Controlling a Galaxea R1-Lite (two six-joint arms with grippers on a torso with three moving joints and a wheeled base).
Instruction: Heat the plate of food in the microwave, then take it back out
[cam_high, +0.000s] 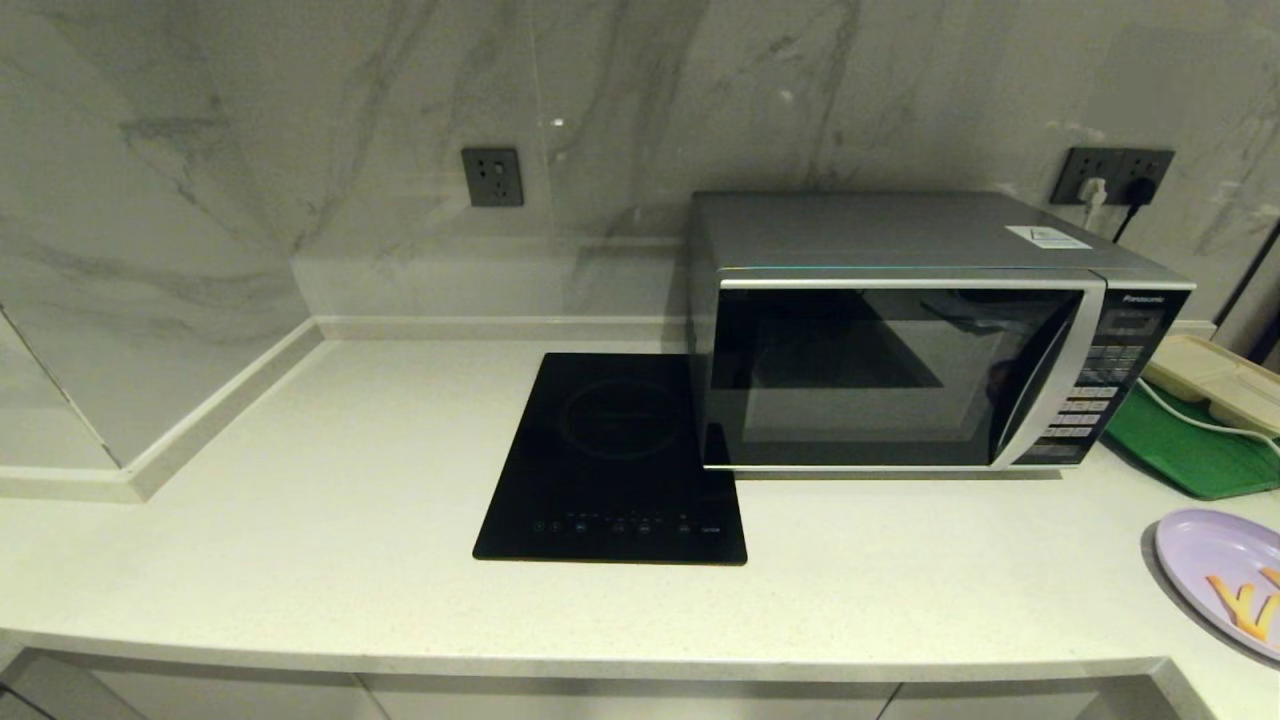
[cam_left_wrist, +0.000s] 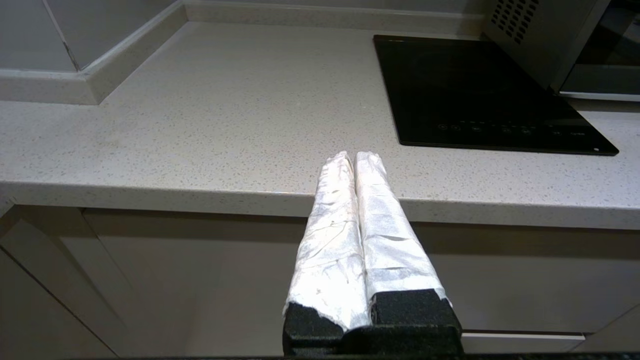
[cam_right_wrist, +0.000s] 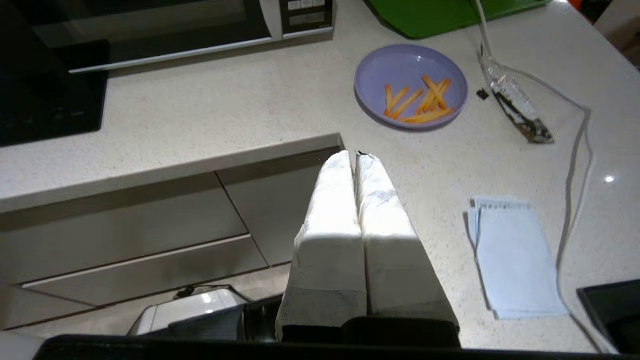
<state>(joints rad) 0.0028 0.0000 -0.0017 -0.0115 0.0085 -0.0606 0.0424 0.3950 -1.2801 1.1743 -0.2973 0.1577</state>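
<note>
Both claws, left (cam_left_wrist: 354, 157) and right (cam_right_wrist: 354, 156), idling closed, empty, off counter (cam_high: 300, 520) edge; plate (cam_right_wrist: 411, 85) waiting beside microwave (cam_high: 900, 340), door shut.

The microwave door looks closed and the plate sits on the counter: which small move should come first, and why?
Probably open the microwave door first. Its door is shut, so the plate of food on the counter right of it cannot go in yet. Both end effectors, left and right, are shut, empty and held back at the counter's edge; either would need to reach the door.
</note>
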